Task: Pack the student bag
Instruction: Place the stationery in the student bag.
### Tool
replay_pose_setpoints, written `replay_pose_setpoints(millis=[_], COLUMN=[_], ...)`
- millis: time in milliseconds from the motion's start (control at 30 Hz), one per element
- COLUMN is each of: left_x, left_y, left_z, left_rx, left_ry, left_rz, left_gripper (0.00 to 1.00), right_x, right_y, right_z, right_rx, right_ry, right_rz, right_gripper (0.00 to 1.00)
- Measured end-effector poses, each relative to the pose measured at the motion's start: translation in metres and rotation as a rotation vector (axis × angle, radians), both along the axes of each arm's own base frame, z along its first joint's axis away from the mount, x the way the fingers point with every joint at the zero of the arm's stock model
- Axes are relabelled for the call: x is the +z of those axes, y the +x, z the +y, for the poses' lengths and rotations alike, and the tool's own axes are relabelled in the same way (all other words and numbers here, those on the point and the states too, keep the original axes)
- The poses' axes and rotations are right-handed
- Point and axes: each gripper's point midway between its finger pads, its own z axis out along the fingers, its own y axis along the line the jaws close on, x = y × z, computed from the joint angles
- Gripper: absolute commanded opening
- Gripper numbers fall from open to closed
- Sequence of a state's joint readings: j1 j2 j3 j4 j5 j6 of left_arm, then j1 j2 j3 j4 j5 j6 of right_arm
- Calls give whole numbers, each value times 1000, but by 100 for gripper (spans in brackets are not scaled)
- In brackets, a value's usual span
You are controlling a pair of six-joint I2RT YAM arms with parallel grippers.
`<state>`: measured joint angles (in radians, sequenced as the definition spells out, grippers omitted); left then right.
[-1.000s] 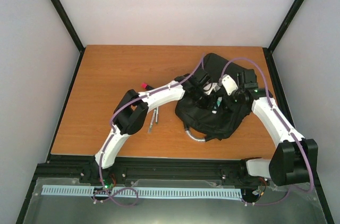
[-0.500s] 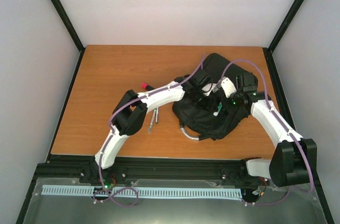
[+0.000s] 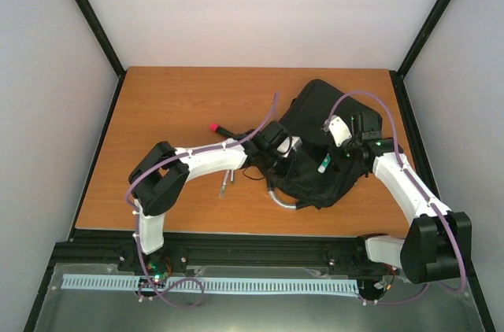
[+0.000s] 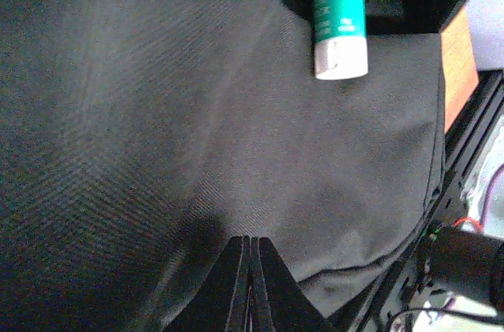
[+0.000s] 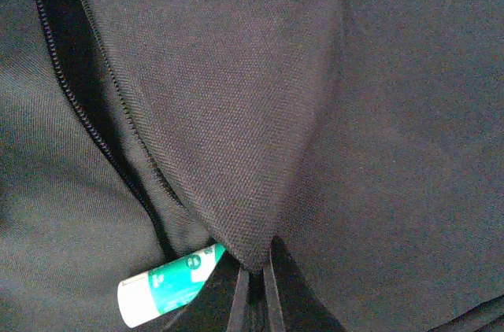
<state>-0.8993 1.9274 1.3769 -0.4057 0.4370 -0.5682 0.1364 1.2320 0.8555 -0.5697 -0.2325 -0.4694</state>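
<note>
1. I see the student bag (image 3: 315, 108) on the right half of the table (image 3: 173, 104), its zip open;
2. right gripper (image 5: 252, 269) pinches a fold of its fabric beside a green glue stick (image 5: 169, 289);
3. left gripper (image 4: 250, 241) has its jaws pressed together against the bag; I cannot tell whether cloth is caught.

Wood-grain surface (image 3: 173, 112), walled in on 3 sides.
Beyond the surface's far edge stands a flat, pale grey-white back wall (image 3: 260, 9), with matching side walls (image 3: 47, 151) to its left and right. 2 black posts (image 3: 87, 13) slant up from its far corners. A black rail (image 3: 260, 247) runs along its near edge, then a grey metal sheet (image 3: 260, 312). The light is soft and even.
</note>
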Motion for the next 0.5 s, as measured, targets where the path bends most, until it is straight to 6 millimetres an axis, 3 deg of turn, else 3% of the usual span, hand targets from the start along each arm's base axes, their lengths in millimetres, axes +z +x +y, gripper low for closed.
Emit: replay_pose_setpoints(millis=[133, 500], left_x=[-12, -21], left_y=[-3, 7], left_z=[-5, -48], left_rx=[37, 59], left_ry=[-59, -199], left_rz=[15, 30], left_gripper=[1, 1], right_x=[0, -1], right_y=[0, 0], right_z=[0, 0], right_rx=[0, 0], right_ry=[0, 0], right_rz=[0, 0], right_gripper=[3, 3])
